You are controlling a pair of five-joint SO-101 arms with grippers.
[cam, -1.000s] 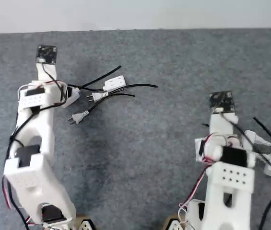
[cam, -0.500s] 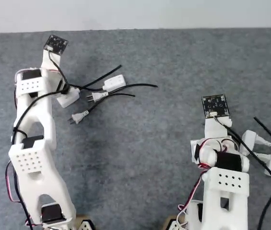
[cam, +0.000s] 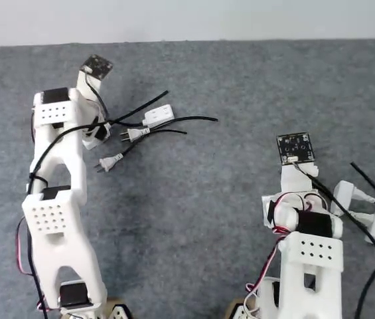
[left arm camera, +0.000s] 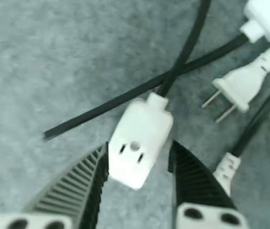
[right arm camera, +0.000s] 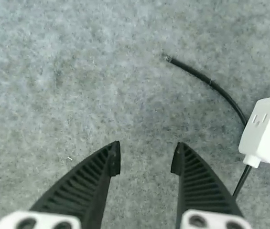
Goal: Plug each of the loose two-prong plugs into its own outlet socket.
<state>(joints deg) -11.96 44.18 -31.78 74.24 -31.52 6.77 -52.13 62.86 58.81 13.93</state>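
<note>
- The left gripper (left arm camera: 138,151) stands narrowly open around the white rectangular plastic outlet socket (left arm camera: 142,129), probably to steady it for the white two-prong plug (left arm camera: 242,86).
- The right gripper (right arm camera: 147,149) waits open and empty over the grey carpet (right arm camera: 53,71).

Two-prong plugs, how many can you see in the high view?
2. One plug lies beside the white socket; the other plug lies nearer the left arm's base. The white pieces beside the right arm may hide more.

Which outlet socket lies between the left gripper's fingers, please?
The outlet socket where the black cords cross; the nearest other socket lies beyond the two-prong plug.
</note>
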